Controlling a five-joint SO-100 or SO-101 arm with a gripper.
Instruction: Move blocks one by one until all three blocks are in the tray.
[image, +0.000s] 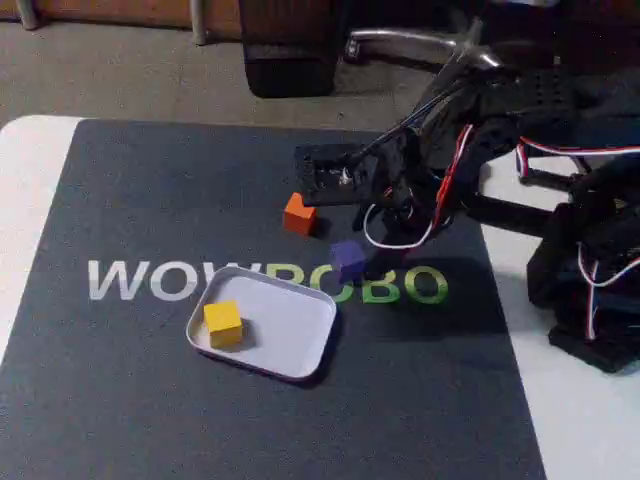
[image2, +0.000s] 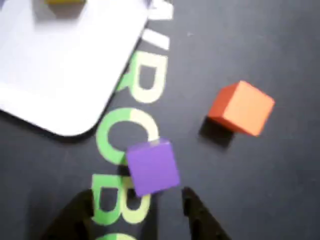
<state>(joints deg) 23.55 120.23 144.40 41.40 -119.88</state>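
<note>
The white tray (image: 300, 335) lies on the dark mat with the yellow block (image: 223, 323) inside it near its left end; the wrist view catches the tray (image2: 60, 75) at upper left and the yellow block (image2: 64, 2) at the top edge. The purple block (image: 347, 258) (image2: 152, 166) rests on the mat's green lettering, just right of the tray. The orange block (image: 298, 213) (image2: 242, 107) sits apart from it on bare mat. My gripper (image: 372, 228) (image2: 136, 197) hovers over the purple block, open, its two dark fingers on either side of the block's near edge.
The mat (image: 130, 200) carries large "WOWROBO" lettering and covers a white table (image: 25, 160). The arm's base and wiring (image: 590, 270) fill the right side. A chair base (image: 420, 40) stands on the floor behind the table.
</note>
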